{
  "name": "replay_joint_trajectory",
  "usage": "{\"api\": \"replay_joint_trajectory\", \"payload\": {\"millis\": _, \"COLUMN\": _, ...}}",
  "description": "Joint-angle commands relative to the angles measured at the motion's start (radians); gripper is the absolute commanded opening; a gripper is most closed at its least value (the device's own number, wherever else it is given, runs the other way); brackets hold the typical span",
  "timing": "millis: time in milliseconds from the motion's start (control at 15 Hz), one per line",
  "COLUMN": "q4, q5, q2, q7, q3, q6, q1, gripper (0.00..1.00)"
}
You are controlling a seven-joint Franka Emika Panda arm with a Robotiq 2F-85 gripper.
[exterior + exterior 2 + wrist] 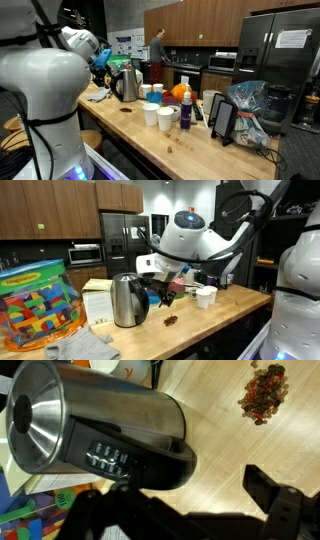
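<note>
Arm: white Panda arm (190,240), bent low over the wooden counter (190,145), wrist turned towards the kettle.
Refrigerator: steel, against the far wall (282,50), well apart from the work.
Blocks tub: clear tub of coloured toy blocks (35,305) at the near left of the counter in an exterior view, left of the kettle.
Kettle: stainless electric kettle (122,300), upright on the counter, black handle facing the gripper. In the wrist view its body (90,420) fills the upper left, lid end to the left.
Gripper: Robotiq gripper (180,510), fingers spread wide, one dark finger (278,500) at the right and the other low at the left. The kettle handle sits just ahead of the gap. I cannot tell whether either finger touches it, and nothing is held.
Cups: cluster of white paper cups (152,113) mid-counter, to the right of the kettle in an exterior view.
Crumbs: small heap of reddish-brown bits (262,392) on bare wood, near the kettle base but apart from it.
</note>
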Motion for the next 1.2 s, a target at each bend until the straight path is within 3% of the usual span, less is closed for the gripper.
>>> {"api": "replay_joint_trajectory", "payload": {"millis": 0, "q4": 0.018, "q5": -0.047, "q2": 0.006, "q7": 0.032, "q3": 0.012, "q6": 0.004, "q1": -0.018, "gripper": 1.00}}
{"api": "replay_joint_trajectory", "payload": {"millis": 1133, "q4": 0.020, "q5": -0.069, "q2": 0.046, "q7": 0.051, "q3": -0.019, "q6": 0.065, "q1": -0.044, "gripper": 1.00}}
